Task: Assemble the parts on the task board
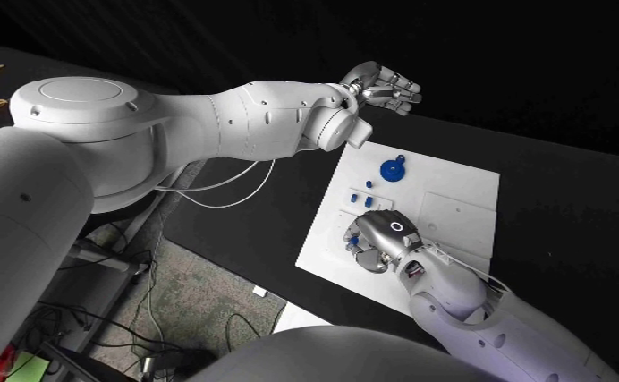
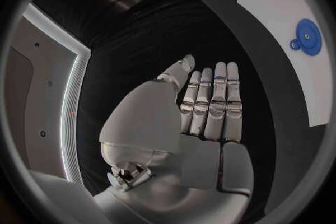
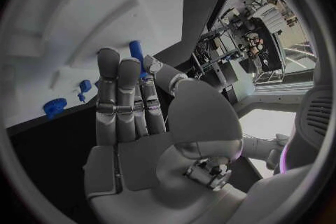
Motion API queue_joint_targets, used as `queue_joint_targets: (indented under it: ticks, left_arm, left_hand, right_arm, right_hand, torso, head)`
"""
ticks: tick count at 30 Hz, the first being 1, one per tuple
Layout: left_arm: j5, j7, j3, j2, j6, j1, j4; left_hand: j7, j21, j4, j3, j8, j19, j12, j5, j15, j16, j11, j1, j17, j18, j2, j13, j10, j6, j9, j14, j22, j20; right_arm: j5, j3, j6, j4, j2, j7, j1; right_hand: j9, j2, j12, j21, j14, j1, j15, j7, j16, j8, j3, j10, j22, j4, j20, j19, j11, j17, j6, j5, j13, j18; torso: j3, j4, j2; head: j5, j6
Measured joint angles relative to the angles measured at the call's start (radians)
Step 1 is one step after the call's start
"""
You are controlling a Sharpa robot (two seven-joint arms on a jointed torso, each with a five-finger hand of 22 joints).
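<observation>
Basically black table (image 1: 542,176) under dark surroundings, white task board (image 1: 445,207) at centre. Blue gear-shaped part (image 1: 392,169) lies on the board toward 11 o'clock; three small blue parts (image 1: 368,197) sit toward 9 o'clock. Left hand (image 1: 383,89) hangs off the board at 12 o'clock, above bare table, fingers straight, holding nothing. Right hand (image 1: 381,237) rests over the board's 7 o'clock corner; cannot tell its grip from the head view. Right wrist view adds this: fingers (image 3: 119,95) bent in toward the thumb, a blue peg (image 3: 137,55) between thumb and fingertips, contact unclear. Left wrist view shows the left hand (image 2: 203,123) with straight fingers, gear part (image 2: 307,37) well apart.
</observation>
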Motion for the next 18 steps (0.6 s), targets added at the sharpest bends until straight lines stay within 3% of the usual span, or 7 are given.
queue_joint_targets:
  ticks: [18]
  left_arm:
    - [0.0,-0.001,0.0,0.002,0.002,0.0,-0.002]
  left_hand:
    - [0.0,0.0,0.0,0.0,0.0,0.0,0.0,0.0,0.0,0.0,0.0,0.0,0.0,0.0,0.0,0.0,0.0,0.0,0.0,0.0,0.0,0.0]
  right_arm:
    - [-0.003,-0.001,-0.001,0.001,0.005,-0.004,-0.001]
  right_hand:
    - [0.0,-0.003,0.003,0.0,0.005,-0.003,-0.002,0.0,0.0,0.0,0.0,0.001,0.003,0.0,0.0,0.0,0.001,0.001,0.0,0.004,0.0,0.0]
  torso:
    - [0.0005,-0.0003,0.0]
  head:
    - [0.003,-0.002]
